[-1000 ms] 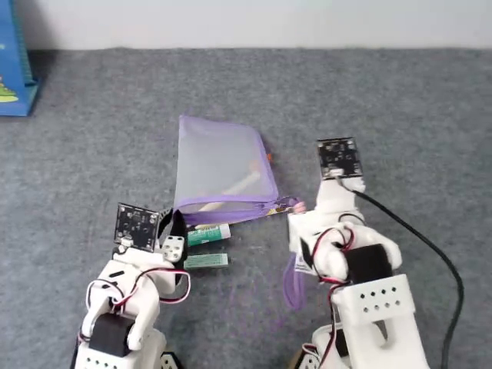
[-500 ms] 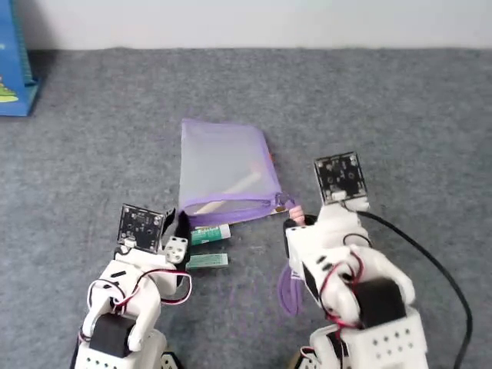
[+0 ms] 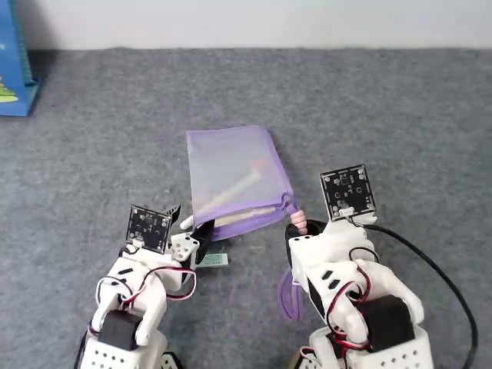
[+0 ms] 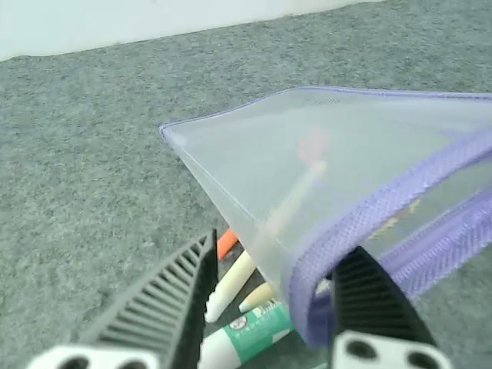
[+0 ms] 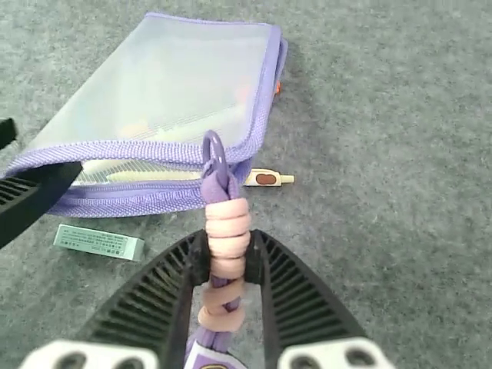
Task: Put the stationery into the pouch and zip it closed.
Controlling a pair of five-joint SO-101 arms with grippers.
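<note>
The right gripper [image 3: 297, 227] is drawing back toward its own base, clamped on the pink-wrapped zipper cord [image 5: 226, 221], and the purple mesh pouch [image 3: 231, 165] is being dragged with it. The pouch is sliding to the right and swinging, so its zip end is coming nearer to the right arm. The left gripper [image 3: 195, 227] is pushing forward and rightward, with its spread fingers now straddling the pouch's open lip at the near left corner. The green glue stick [image 4: 244, 336] is ending up under that lip and the gripper.
</note>
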